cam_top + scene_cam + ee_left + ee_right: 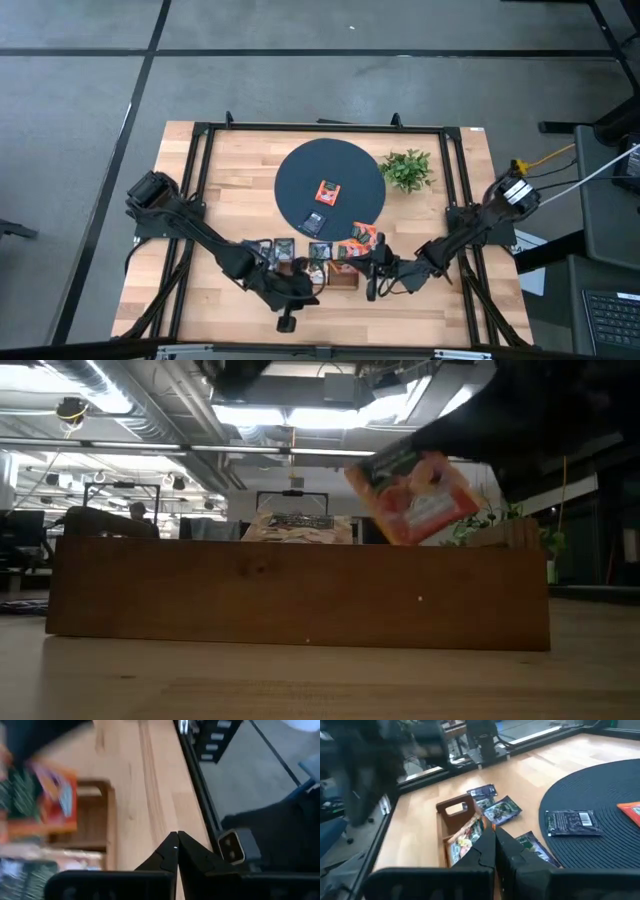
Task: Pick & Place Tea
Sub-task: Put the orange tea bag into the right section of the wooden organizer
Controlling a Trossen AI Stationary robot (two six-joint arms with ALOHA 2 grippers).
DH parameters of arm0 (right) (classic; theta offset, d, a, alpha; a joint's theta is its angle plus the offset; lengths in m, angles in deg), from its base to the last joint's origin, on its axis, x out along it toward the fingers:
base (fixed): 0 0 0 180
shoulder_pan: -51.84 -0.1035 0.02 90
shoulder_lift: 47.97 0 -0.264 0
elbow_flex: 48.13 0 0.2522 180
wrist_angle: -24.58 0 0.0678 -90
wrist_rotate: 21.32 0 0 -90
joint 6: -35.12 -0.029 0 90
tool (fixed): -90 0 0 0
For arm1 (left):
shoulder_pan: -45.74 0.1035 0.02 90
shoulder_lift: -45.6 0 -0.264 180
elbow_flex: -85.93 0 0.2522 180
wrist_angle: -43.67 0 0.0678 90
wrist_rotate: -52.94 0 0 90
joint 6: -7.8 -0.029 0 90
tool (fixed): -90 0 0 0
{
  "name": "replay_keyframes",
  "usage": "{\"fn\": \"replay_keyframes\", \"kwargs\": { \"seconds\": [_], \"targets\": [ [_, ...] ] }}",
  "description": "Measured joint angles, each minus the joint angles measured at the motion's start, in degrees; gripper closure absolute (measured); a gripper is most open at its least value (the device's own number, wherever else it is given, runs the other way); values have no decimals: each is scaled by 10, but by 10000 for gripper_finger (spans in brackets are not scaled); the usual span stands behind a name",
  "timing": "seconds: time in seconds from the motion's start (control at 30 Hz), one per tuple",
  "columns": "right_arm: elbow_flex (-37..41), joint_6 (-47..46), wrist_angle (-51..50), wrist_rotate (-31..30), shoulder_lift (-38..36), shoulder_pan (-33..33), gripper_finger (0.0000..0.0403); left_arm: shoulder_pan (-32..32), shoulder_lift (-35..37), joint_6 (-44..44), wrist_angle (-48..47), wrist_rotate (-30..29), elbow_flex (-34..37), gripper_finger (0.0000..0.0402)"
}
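Tea sachets (328,191), two on round mat (296,170), one wooden tray (300,592)

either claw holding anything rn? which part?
Left claw shut on nothing. Right claw shut too; an orange-red sachet tilts above the wooden tray right by it, but a pinch on its top corner cannot be told.

Orange-red sachet (328,191), black sachet (315,222), navy mat (300,175).
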State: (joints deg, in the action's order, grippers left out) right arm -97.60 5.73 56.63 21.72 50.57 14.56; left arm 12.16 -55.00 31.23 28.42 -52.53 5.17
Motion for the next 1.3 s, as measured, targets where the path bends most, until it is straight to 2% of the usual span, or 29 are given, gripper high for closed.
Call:
{"fn": "replay_keyframes", "kwargs": {
  "seconds": [0.23, 0.47, 0.6, 0.87, 1.0, 1.07, 1.3],
  "targets": [
    [0, -1, 28, -50, 45, 2, 401, 0, 37, -33, -1, -56, -3, 395],
    [0, -1, 27, -51, 50, 8, 394, 0, 51, -52, 0, -74, -3, 399],
    [0, -1, 26, -50, 50, 8, 366, 0, 51, -52, 0, -75, -3, 394],
    [0, 0, 27, -47, 50, 8, 285, 0, 51, -52, -5, -75, -3, 396],
    [0, 27, 30, -20, 49, 11, 266, 0, 51, -47, -33, -75, -3, 399],
    [0, 28, 29, 12, 48, 17, 264, 0, 51, -42, -41, -74, -3, 400],
    [0, 29, 4, 202, 26, 59, 264, 8, 51, -30, -53, -59, -3, 392]
  ]
}}
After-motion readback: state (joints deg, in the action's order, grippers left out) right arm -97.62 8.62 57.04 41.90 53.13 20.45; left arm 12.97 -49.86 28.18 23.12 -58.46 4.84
